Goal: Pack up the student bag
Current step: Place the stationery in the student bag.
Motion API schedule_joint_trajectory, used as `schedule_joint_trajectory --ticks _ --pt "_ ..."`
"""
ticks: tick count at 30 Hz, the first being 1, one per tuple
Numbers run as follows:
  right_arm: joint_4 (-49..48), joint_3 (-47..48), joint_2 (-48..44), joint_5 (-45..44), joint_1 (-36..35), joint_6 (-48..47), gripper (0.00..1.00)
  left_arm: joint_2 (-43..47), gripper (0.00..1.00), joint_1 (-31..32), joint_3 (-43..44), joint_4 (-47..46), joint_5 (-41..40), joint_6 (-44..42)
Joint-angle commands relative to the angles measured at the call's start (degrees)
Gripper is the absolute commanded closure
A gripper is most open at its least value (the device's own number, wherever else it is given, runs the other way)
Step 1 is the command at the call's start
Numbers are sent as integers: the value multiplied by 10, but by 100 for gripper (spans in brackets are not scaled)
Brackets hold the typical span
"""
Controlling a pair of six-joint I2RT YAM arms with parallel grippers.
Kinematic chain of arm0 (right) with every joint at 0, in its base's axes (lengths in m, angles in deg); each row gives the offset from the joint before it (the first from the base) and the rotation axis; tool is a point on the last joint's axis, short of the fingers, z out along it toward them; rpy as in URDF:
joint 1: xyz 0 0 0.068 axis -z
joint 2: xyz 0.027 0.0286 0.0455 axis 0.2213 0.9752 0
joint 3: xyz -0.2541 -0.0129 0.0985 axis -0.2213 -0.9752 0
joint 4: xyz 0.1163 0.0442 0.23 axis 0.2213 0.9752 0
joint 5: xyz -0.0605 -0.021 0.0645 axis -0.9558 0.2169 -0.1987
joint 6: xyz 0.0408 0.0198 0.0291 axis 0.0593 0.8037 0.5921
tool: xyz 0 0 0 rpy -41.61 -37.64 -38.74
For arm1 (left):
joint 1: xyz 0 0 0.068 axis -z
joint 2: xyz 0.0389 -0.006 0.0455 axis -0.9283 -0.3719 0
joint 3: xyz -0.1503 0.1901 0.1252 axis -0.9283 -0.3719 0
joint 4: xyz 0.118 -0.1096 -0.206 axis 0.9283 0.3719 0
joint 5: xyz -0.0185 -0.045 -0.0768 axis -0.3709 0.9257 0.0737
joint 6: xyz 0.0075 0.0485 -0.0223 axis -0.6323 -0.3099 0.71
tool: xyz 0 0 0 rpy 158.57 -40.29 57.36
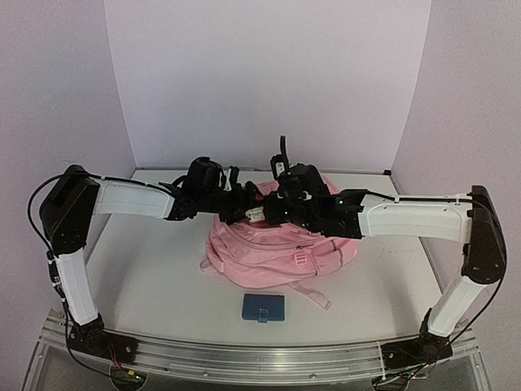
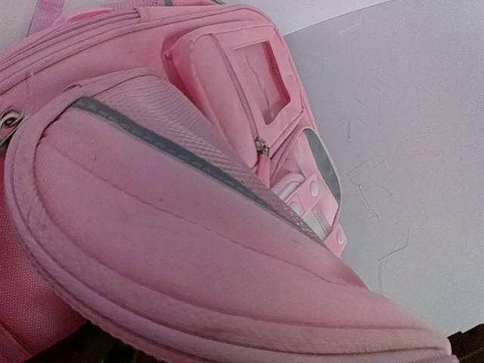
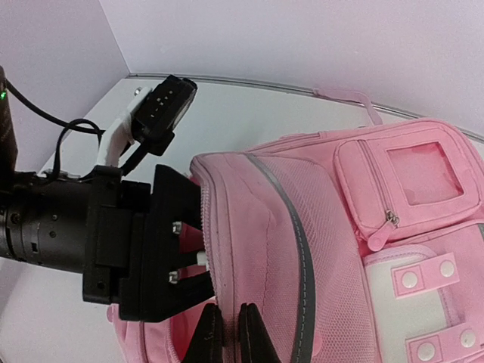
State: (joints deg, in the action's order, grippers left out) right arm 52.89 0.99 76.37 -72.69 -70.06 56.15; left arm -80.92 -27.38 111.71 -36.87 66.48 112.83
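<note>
So the student bag [image 1: 277, 248] is lying flat on the tabletop [image 1: 146, 269], front pockets up, right underneath both pincers. From overhead its long axis runs roughly left to right across the table. Its loose straps [image 1: 317, 295] trail off the side farthest from the pincers. Can't honestly say which end is the top.

The left arm [image 1: 134, 199] and right arm [image 1: 415, 218] both rise from the bases with elbows stuck out wide. Their forearms come in about level, so the wrists nearly meet over the far part of the bag. The left pincer [image 3: 181, 249] is released, jaws spread wide, with the rim of the big flap right at its mouth; no idea if it touches. The right pincer [image 3: 228, 321] sits just beside it, clenched, tips against pink fabric. Whether any cloth is pinched in there I can't tell.

It's soft pink all over, with a silver-grey strip [image 3: 302, 249] curving across the flap beside the left pincer. There's a zip pocket with a clear window [image 3: 423, 178] further out from the right pincer. A little blue case [image 1: 263, 309] sits past the bag's strap side, well apart from both pincers.
</note>
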Motion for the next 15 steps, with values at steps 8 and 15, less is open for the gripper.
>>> schedule_joint_trajectory --ticks 8,15 --pt "-46 29 11 1 -2 0 100 231 5 -6 -108 199 -117 -95" --pt "-53 31 9 105 -4 -55 59 307 0 -7 -152 282 -126 -67"
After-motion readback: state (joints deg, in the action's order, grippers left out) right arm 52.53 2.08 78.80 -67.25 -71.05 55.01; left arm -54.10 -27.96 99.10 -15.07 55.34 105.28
